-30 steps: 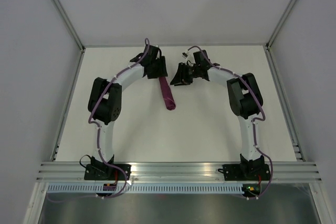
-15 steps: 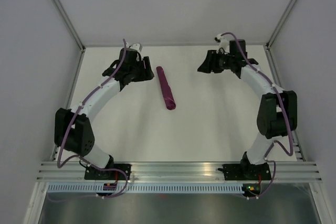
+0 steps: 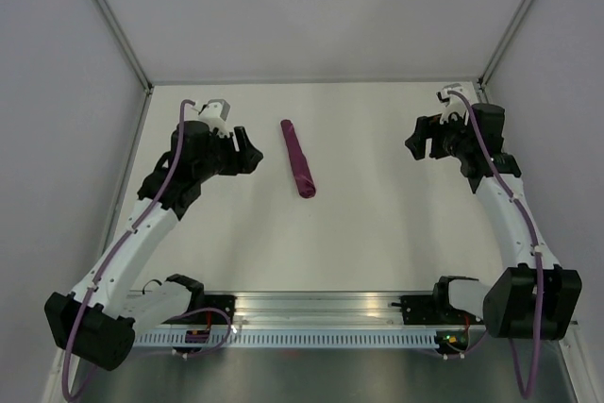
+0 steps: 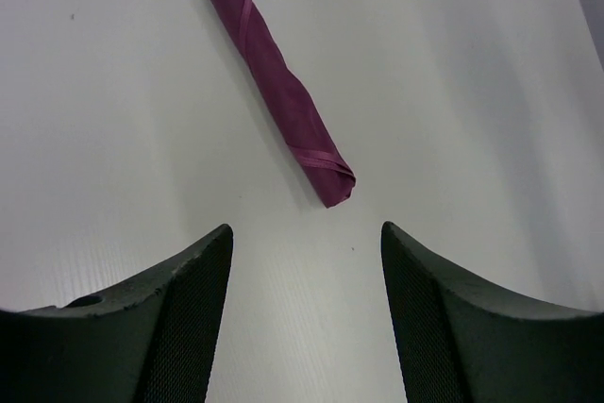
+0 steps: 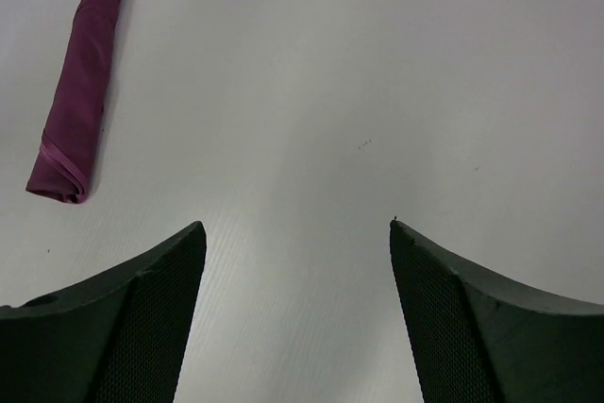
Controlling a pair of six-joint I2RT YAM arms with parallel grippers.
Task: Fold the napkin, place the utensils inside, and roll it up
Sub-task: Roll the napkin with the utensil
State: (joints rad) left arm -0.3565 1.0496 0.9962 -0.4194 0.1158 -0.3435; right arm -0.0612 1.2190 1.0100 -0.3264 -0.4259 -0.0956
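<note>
Napkin: I see the napkin [image 3: 298, 159] rolled into a tight purple-magenta tube. It lies flat on the white surface [image 3: 377, 224], in the far half and roughly midway between the two arms.
Lie of the roll: its length runs far to near, with the near end leaning slightly to my right.
Roll detail: on the left wrist camera, narrow hem bands cross the tube on a slant close to both ends. I cannot tell what is wrapped inside.
Left end effector: the left end effector [image 3: 249, 158] sits to the left of the roll, near it but apart, and points toward it. Its fingers [image 4: 179, 318] stand apart, with only bare surface between them.
Right end effector: the right end effector [image 3: 420, 143] sits well to the right of the roll, toward the far right corner. Its jaws are spread wide and grip nothing.
Right wrist camera: the roll lies in the upper left corner of this view, well clear of both fingertips.
Contact: neither arm touches the napkin.
Surroundings: pale walls [image 3: 311, 16] enclose the surface, and an aluminium rail [image 3: 321, 307] carrying both bases runs along the near edge.
</note>
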